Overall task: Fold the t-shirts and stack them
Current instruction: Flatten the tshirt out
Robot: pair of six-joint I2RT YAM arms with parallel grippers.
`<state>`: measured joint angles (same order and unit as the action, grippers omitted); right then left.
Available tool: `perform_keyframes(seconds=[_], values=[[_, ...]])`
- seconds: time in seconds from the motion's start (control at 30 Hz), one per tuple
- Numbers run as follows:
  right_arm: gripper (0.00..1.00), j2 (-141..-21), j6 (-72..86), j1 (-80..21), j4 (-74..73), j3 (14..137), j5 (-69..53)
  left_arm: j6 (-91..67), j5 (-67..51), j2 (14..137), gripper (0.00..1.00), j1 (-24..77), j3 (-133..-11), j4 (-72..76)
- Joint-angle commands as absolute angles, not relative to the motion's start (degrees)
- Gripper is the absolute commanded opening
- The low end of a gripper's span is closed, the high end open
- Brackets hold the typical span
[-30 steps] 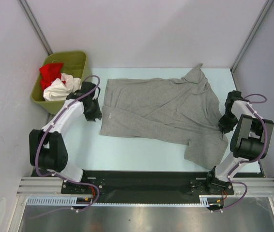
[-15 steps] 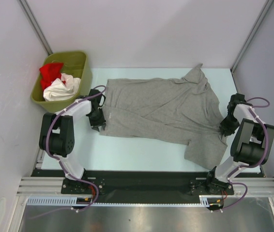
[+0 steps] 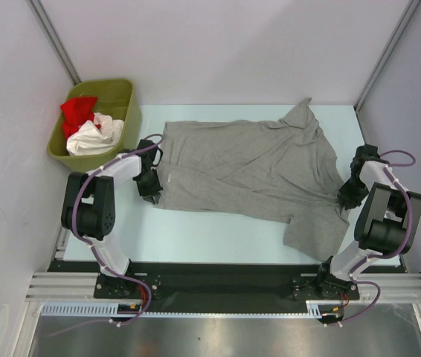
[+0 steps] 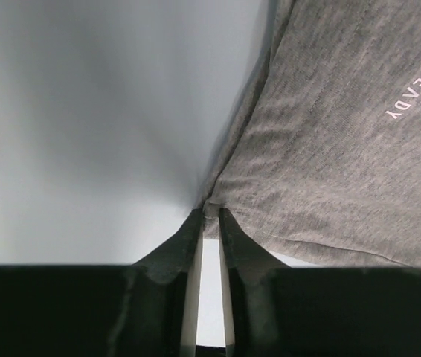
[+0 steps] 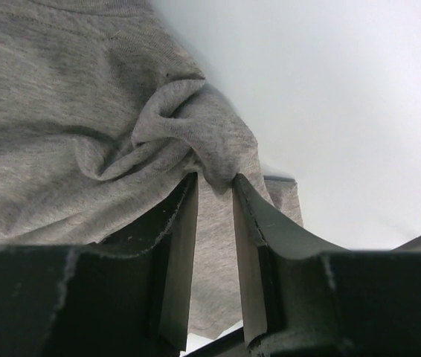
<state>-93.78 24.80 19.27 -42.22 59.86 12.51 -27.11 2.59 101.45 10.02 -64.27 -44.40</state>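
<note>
While the heather-grey t-shirt (image 3: 248, 167) is lying spread on the table (image 3: 195, 230), just right of the olive-green bin (image 3: 127, 93), only the left arm is gripping it.
Left gripper (image 4: 210, 212): jaws nearly closed, pinching the shirt's front-left hem corner.
Right gripper (image 5: 212, 180): jaws narrowly apart, around a bunched fold at the shirt's edge farthest from the bin.
White t-shirt (image 3: 91, 138), red t-shirt (image 3: 76, 111): lying crumpled inside the bin.
</note>
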Motion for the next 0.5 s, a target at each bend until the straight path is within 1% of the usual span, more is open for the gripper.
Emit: perform_keyframes(seconds=[0.0, 0.07, 0.1, 0.13, 0.27, 0.47], values=[[0.3, -93.3, 24.2, 19.7, -41.6, 60.1, 12.1, -28.1, 4.0, 98.1, 0.17, 10.5, -64.2, -44.0], [0.3, -93.6, 24.2, 19.6, -41.4, 60.0, 12.0, -28.3, 4.5, 97.2, 0.11, 10.5, -63.5, -44.0], [0.31, -93.8, 24.1, 19.6, -41.4, 60.0, 11.9, -28.4, 4.6, 97.0, 0.02, 10.5, -63.3, -44.0], [0.31, -93.8, 24.2, 19.6, -41.5, 60.1, 11.9, -28.5, 4.7, 96.9, 0.0, 10.5, -62.9, -44.0], [0.3, -93.9, 24.0, 19.6, -41.2, 59.8, 11.9, -29.4, 6.4, 95.2, 0.0, 11.2, -61.4, -44.4], [0.31, -93.3, 24.0, 19.4, -41.4, 59.2, 11.5, -32.3, 11.8, 86.8, 0.0, 11.3, -55.1, -45.7]])
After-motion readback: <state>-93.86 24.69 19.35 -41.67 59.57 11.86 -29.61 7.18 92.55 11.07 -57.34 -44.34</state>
